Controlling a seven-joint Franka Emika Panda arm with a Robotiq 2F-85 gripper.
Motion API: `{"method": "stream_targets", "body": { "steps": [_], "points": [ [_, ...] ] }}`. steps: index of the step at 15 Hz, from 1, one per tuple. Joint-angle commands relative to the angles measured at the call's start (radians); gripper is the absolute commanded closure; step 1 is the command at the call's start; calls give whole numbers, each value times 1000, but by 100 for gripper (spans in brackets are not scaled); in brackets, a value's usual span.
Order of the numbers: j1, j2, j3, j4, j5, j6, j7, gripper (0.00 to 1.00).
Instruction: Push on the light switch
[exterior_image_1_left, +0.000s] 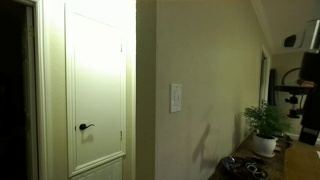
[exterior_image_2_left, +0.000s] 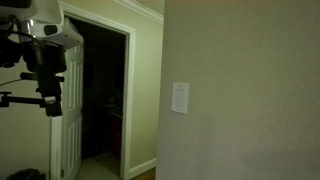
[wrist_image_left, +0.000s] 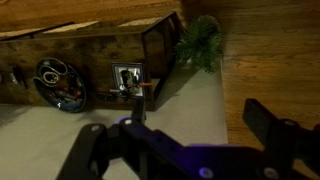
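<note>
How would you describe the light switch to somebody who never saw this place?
In an exterior view, find the plain wall beside the white door. On it, alone at mid height, sits the light switch, a small white upright plate. Unlike the dark door handle, it is flat and pale.

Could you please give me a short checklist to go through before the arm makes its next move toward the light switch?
1. Switch located: ok. The light switch shows as a small white plate in both exterior views.
2. Pincer aimed at it: not ok. The wrist view shows a plant beyond the pincer, and no switch.
3. Arm close to the switch: not ok. The arm stands well apart from it.
4. Pincer free: ok. It is open and holds nothing.
5. Switch position, on or off: cannot tell, too small.
</note>
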Motion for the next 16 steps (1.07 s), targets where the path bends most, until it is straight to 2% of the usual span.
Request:
{"method": "stream_targets", "body": {
  "steps": [1, 7, 16],
  "points": [
    [10, 25, -21, 8, -12, 26, 13, 0],
    [-10, 121, -63, 12, -28, 139, -8, 0],
    [-24, 387, -150, 105, -78, 347, -101, 0]
  ]
}}
